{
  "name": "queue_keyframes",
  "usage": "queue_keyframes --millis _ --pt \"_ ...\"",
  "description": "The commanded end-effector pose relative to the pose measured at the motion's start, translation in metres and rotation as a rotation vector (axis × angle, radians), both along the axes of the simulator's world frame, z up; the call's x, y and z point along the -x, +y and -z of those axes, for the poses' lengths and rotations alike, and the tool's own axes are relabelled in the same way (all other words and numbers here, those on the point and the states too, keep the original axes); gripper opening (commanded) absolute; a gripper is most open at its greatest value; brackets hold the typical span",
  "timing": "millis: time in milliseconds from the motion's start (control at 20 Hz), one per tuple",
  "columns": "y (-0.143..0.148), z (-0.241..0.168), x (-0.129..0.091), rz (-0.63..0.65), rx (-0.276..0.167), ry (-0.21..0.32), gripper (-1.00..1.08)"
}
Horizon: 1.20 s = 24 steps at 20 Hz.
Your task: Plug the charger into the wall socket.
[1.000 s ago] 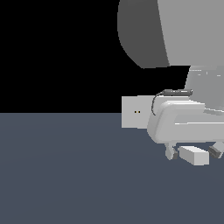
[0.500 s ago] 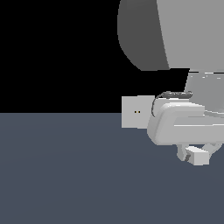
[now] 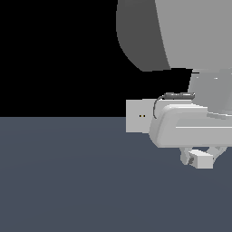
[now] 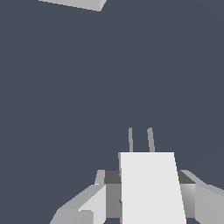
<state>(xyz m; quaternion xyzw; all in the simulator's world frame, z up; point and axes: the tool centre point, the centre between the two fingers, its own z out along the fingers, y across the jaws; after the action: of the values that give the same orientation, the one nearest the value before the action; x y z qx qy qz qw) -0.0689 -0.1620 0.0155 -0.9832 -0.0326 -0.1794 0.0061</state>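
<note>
Grip: your gripper (image 4: 146,199) is clamped on the charger (image 4: 151,186), a finger on each side.
Prongs: they point past the wall socket (image 3: 138,116), so you can't push straight in yet (holes face the exterior camera).
Socket: upright at ten o'clock of the charger, well apart.
Change: the charger sits higher off the floor (image 3: 68,181) than a second ago.

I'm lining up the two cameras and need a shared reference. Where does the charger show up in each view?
Exterior view: the charger sits low at the exterior view's right, under the arm's body, between the jaws.
Wrist view: the charger is the large pale block in the foreground, its two thin prongs pointing away over the floor.
Shared landmark: the wall socket, an upright plate in the exterior view; in the wrist view only its edge shows.
</note>
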Motion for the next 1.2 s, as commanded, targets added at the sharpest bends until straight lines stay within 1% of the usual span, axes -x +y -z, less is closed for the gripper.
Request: queue_keyframes --millis 0,400,1150 --pt "0.005 -0.004 -0.002 0.01 0.0 -0.001 -1.0" --pt "0.028 -0.023 -0.009 0.074 -0.002 -0.004 -1.0" --pt "0.075 -0.064 -0.032 0.209 -0.003 -0.006 -1.0"
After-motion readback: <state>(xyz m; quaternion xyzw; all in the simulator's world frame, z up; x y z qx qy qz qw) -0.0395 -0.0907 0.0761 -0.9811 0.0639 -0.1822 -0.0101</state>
